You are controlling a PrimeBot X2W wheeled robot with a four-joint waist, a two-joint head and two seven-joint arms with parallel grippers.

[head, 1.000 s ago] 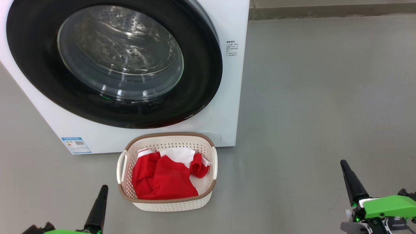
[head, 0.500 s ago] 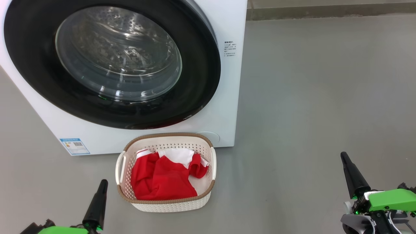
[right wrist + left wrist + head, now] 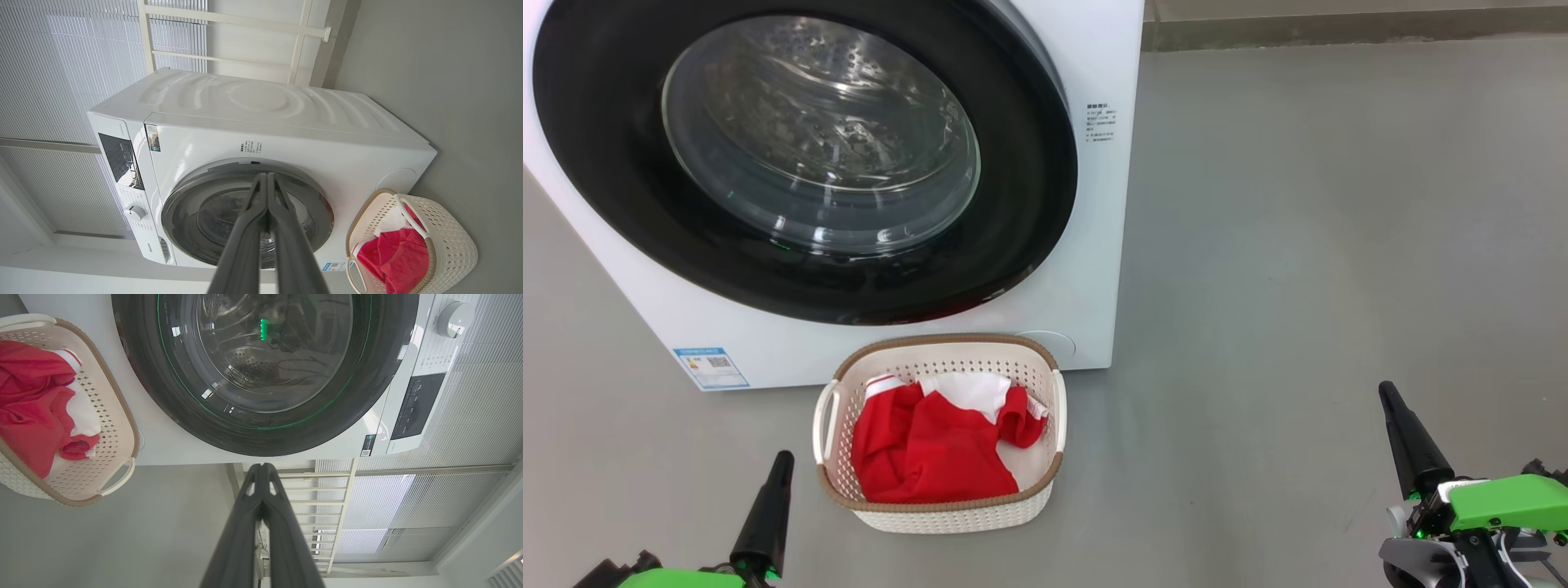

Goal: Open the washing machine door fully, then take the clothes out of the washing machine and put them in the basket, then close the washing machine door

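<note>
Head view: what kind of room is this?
Probably a home laundry corner, or a mock-up of one: a white front-loading washing machine on a bare grey floor, a basket of red clothes before it, and slatted window blinds behind.

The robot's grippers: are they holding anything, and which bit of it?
Nothing is held. The left gripper and the right gripper are both shut, fingers pressed together on nothing. The clothes lie in the basket.

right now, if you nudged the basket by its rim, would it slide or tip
Probably slides: the basket looks like thin perforated plastic on smooth floor. Likely light, holding only crumpled clothes. A high push might tip it.
</note>
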